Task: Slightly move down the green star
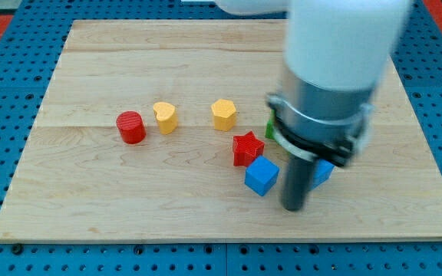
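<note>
The green star [270, 127] shows only as a small green sliver at the left edge of the arm's body, which hides most of it. My tip [293, 207] rests on the board below the star, just right of a blue cube [262, 175]. A red star [247, 147] lies between the green sliver and the blue cube. A second blue block [324, 172] peeks out to the right of the rod, its shape hidden.
A red cylinder [131, 127], a yellow heart-like block [165, 117] and a yellow hexagon-like block [224, 114] lie in a row at the view's left and centre. The wooden board [90, 207] sits on a blue pegboard surface.
</note>
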You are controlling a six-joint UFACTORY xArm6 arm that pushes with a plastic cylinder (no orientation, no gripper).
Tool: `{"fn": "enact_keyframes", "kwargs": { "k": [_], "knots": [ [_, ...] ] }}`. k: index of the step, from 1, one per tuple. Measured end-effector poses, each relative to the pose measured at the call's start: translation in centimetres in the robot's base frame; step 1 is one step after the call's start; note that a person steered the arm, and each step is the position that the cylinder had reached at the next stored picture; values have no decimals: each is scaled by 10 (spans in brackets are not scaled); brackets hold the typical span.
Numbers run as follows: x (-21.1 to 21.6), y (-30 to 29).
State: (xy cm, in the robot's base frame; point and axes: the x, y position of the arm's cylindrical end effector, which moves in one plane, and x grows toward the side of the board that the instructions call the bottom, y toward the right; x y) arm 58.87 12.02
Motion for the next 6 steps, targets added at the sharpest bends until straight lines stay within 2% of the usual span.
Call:
{"fn": "enact_keyframes", "kwargs": {
  "k": [1,2,3,4,5,6],
  "knots": [
    [-3,97],
    [-47,77],
    [-71,27],
    [-85,82],
    [-149,73],
    [-155,7]
  ]
}}
